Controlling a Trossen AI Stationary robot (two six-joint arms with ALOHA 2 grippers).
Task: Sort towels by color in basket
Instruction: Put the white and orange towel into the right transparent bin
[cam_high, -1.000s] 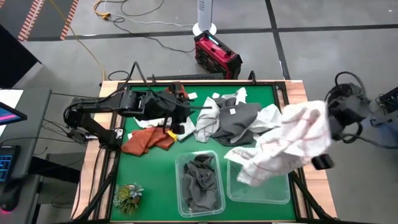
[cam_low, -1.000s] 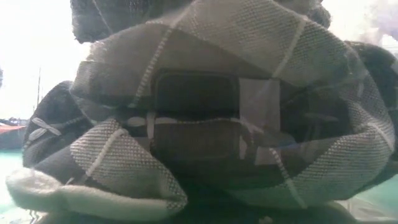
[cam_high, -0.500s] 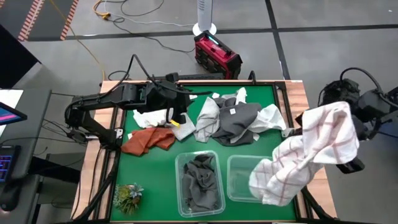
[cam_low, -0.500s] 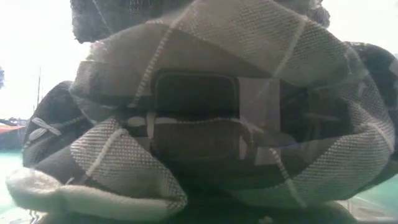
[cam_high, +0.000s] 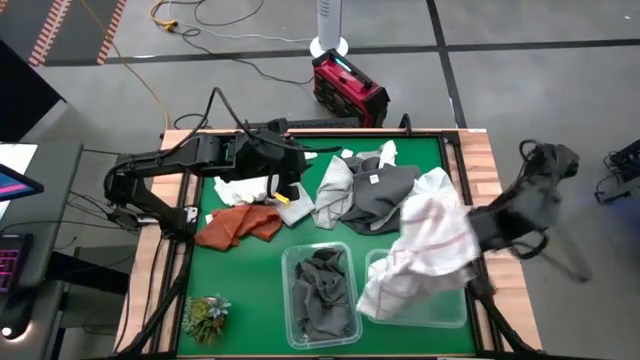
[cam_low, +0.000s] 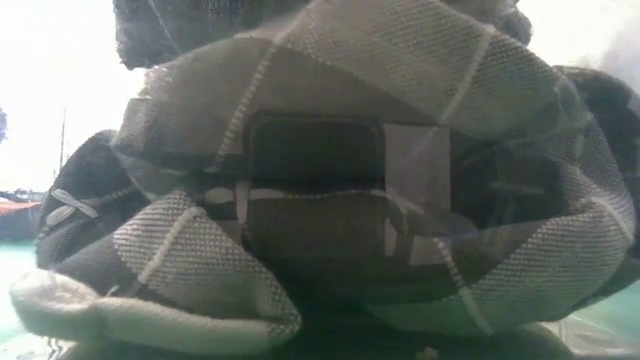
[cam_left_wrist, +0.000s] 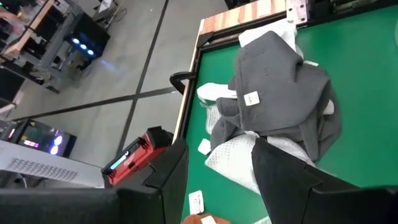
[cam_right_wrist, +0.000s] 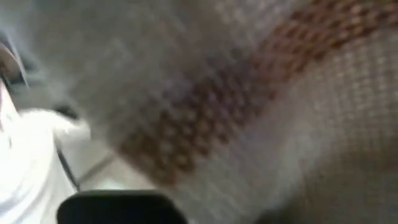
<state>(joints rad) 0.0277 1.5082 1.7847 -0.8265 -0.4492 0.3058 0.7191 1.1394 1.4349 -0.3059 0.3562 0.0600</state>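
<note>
My right gripper (cam_high: 488, 228) hangs over the table's right side and carries a white towel with thin red stripes (cam_high: 425, 250), which drapes over the right clear bin (cam_high: 455, 312). The same cloth fills the right wrist view (cam_right_wrist: 249, 93). The left clear bin (cam_high: 320, 292) holds dark grey towels. Dark grey, light grey and white towels lie heaped mid-table (cam_high: 375, 190). My left gripper (cam_high: 288, 185) is open near the table's far left, above a white towel (cam_high: 240, 188) and a rust-orange one (cam_high: 235, 225). Its wrist view shows the dark grey towel (cam_left_wrist: 280, 106). My right gripper holds the white red-striped towel by its upper right part (cam_high: 462, 228), but the cloth itself covers the fingers, so the kind of hold does not show. The towel hangs slack down and to the left, its lower end (cam_high: 385, 295) over the right bin.
A green plant tuft (cam_high: 205, 315) sits at the near left corner. A checked grey cloth (cam_low: 320, 180) fills the low view. A red case (cam_high: 348, 90) and cables lie on the floor beyond the far edge. Bare green mat (cam_high: 250, 290) lies left of the bins.
My right gripper swung out past the table's right edge with the striped towel, then came back toward the left, and the towel flung over the right bin again. My left gripper drew back a little toward the far left, uncovering the white towel beneath it.
</note>
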